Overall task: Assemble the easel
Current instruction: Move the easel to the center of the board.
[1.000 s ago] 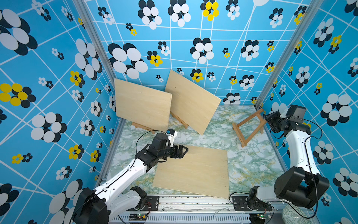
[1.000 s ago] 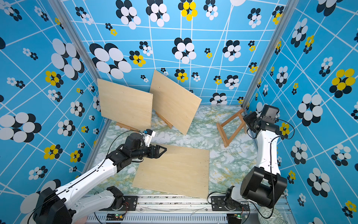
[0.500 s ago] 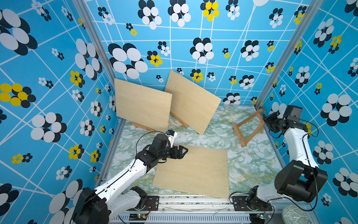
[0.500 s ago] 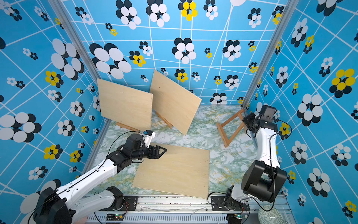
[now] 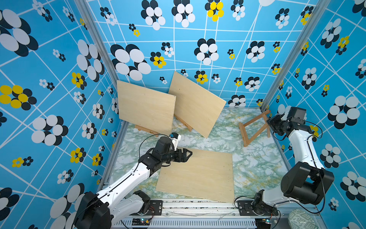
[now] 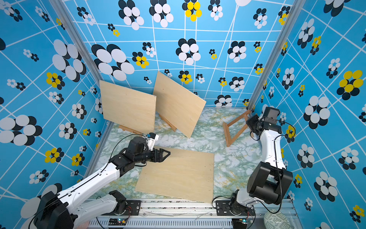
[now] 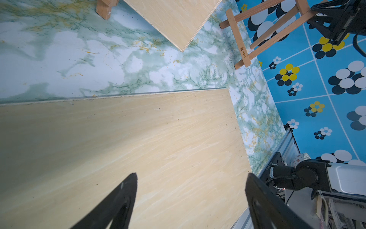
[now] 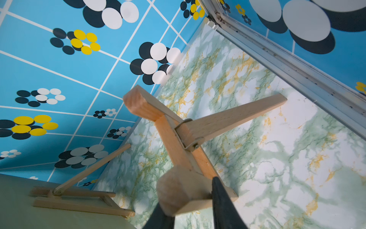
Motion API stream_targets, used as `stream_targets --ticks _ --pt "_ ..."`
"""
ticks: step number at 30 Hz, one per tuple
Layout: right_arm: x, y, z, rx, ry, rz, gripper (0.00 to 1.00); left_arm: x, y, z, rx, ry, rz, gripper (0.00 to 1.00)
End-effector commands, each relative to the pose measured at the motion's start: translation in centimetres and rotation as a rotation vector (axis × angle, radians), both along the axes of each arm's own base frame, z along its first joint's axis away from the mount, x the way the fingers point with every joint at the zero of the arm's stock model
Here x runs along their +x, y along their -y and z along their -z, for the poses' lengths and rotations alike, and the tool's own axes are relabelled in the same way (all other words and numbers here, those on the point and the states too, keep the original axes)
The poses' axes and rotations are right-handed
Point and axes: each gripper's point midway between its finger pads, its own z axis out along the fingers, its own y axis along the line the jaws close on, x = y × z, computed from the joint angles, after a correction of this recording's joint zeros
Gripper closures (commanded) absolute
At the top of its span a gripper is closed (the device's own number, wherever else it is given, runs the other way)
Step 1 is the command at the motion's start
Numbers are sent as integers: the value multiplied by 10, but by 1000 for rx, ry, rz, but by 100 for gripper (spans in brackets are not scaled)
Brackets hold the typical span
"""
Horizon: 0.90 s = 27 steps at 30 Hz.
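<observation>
Altogether three boards (image 5: 196, 174), two loaded easels (image 5: 145, 129), one bare easel (image 5: 243, 134)

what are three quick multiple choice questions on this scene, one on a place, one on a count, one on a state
1. Where does the loose board lie?
A. flat on the table, under the left gripper
B. leaning on the back wall
C. in the right gripper

2. How many plywood boards are in view?
A. one
B. two
C. three

3. How do the left gripper's jaws stand?
A. shut on the board
B. open, gripping nothing
C. shut on an easel

1 A: both top views show it flat on the marble top.
2 C: two propped boards stand at the back, plus the loose one.
3 B: in the left wrist view its fingers stand wide apart above the board.
</observation>
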Motion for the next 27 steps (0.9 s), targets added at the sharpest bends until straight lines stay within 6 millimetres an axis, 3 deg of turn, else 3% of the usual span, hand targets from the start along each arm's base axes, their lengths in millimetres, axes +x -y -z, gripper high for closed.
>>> stream_targets --ticks 1,12,20,27 --pt "10 -9 -8 -25 16 -45 72 0 -4 1 -3 -2 -14 12" --pt "13 -19 -2 -58 -14 -98 80 -1 -5 0 -6 -4 -13 12" --pt "5 -10 -7 -141 -44 -73 71 1 -3 -3 -20 -2 -11 12" --pt "10 -10 -7 -153 -53 -83 73 2 -3 -3 -24 -1 -12 12"
